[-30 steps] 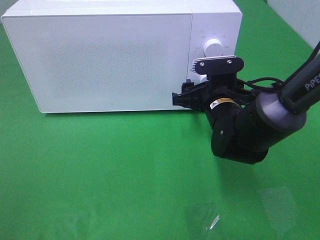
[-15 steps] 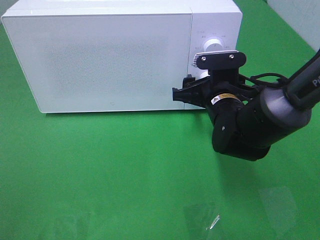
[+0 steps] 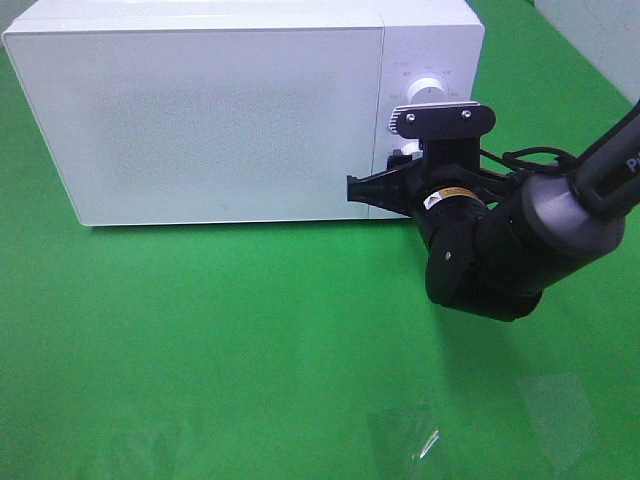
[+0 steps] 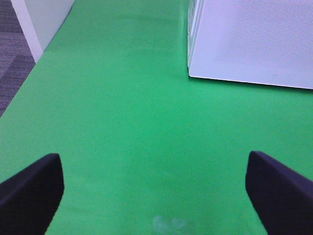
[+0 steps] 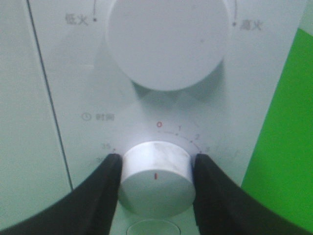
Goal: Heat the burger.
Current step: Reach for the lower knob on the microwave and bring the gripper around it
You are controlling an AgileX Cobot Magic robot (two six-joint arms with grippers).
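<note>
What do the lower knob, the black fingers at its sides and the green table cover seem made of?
Lower knob: probably white plastic, smooth, slightly glossy; it shows a soft highlight.
Black fingers: likely matte plastic or rubber; no shine.
Green table cover: perhaps cloth or felt, matte, evenly coloured, mostly without glare.
</note>
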